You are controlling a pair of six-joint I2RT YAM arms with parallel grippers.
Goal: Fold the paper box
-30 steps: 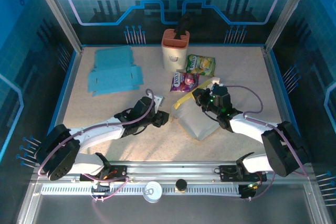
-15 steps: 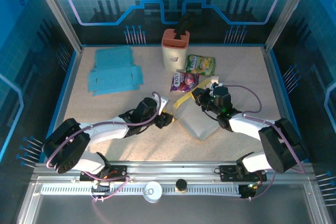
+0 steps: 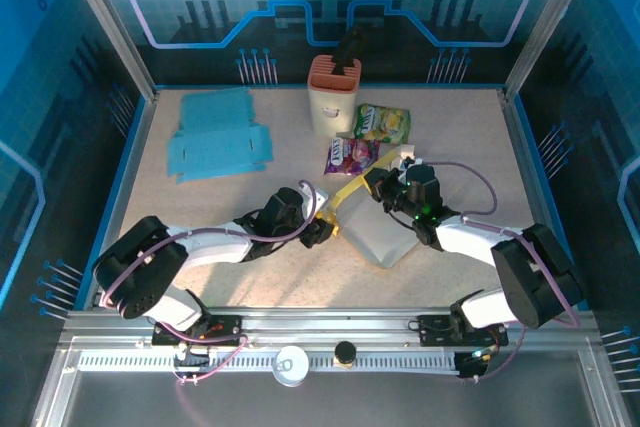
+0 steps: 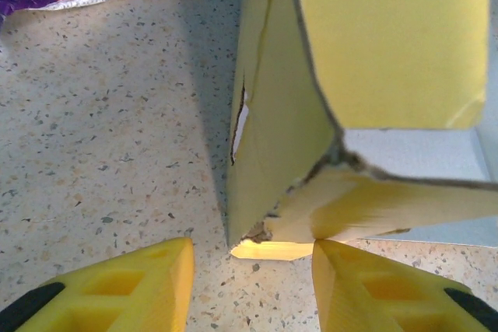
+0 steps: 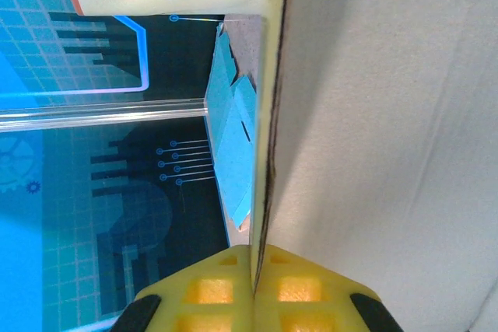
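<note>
The paper box (image 3: 372,234), yellow outside and pale grey inside, lies partly folded in the middle of the table, with a yellow flap (image 3: 347,191) raised at its left. My left gripper (image 3: 325,228) is low at the box's left corner. In the left wrist view, the left gripper (image 4: 250,271) is open. The torn box corner (image 4: 261,231) sits just ahead of the gap, and the right fingertip (image 4: 342,270) touches a flap. My right gripper (image 3: 379,185) is at the box's far edge. Up close, the right gripper (image 5: 255,260) is shut on a thin box panel (image 5: 389,114).
A stack of flat blue cardboard (image 3: 215,142) lies at the back left. A peach-topped white container (image 3: 333,93) stands at the back centre. A green snack bag (image 3: 382,124) and a purple one (image 3: 350,155) lie just beyond the box. Blue walls ring the table.
My left arm has reached to the right, bringing its open gripper up to the box's left corner. The right gripper has kept its grip and place.
</note>
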